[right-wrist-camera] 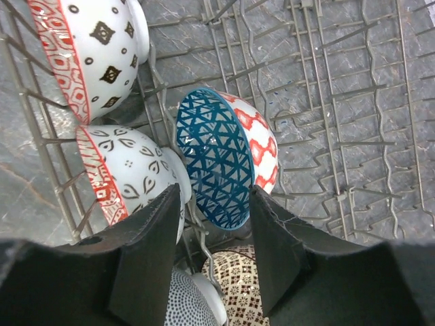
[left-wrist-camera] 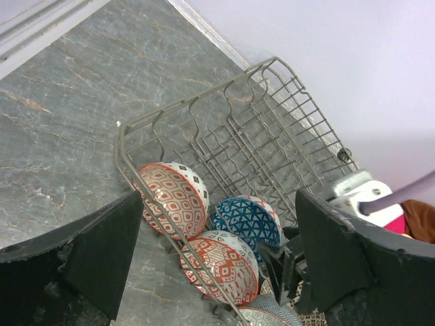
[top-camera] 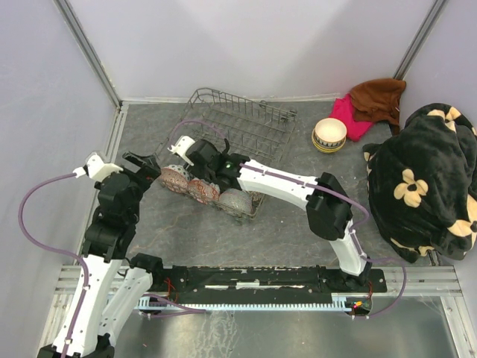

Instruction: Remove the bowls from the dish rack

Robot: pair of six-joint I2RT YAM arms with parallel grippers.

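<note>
Grey stone-look tabletop carries the dish rack left of centre, bowls on edge at its near end; right gripper, jaws apart, straddles the blue-patterned bowl, judged rigid, glazed-slippery, breakable, best pinched across its rim.

Table: grey marbled top. Far right corner, as I look out: a pink cloth lies crumpled, with a brown cloth heaped against its right side, touching it. Just right of both I note a black blanket with cream flowers, bunched high. Pale walls on three sides; metal rail along the near edge.
</note>
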